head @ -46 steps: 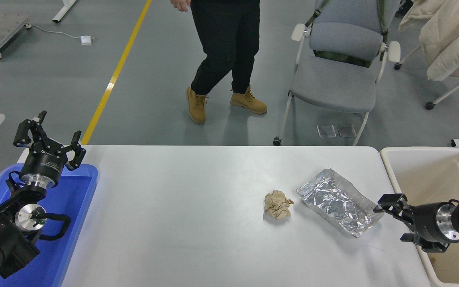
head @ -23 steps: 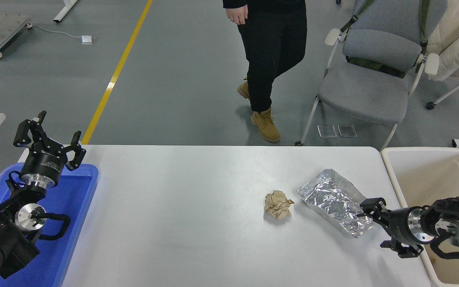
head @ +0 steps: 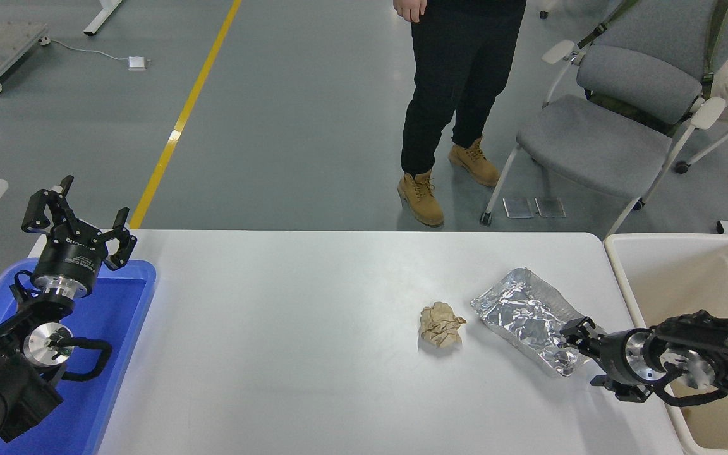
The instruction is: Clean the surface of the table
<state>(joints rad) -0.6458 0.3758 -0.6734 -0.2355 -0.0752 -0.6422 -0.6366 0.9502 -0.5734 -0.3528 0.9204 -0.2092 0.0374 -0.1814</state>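
Note:
The table surface (head: 307,328) is a wide white top. On its right half lie a crumpled brown paper ball (head: 441,324) and, to the right of it, a crinkled foil tray (head: 528,316). My right gripper (head: 585,355) comes in low from the right edge and is open. Its far finger is at the foil tray's near right corner, and its near finger is over bare table. Nothing is held. My left gripper (head: 79,218) stays parked open at the lower left, above the blue tray.
A blue plastic tray (head: 117,328) sits at the table's left end. A cream-white bin (head: 686,265) stands just off the right end, under my right arm. A person (head: 459,95) stands beyond the far edge beside a grey chair (head: 617,120).
My right gripper has moved left and lower, from beside the bin to the foil tray's near right corner. The person has walked to the right and the chair has shifted right. The left arm is still.

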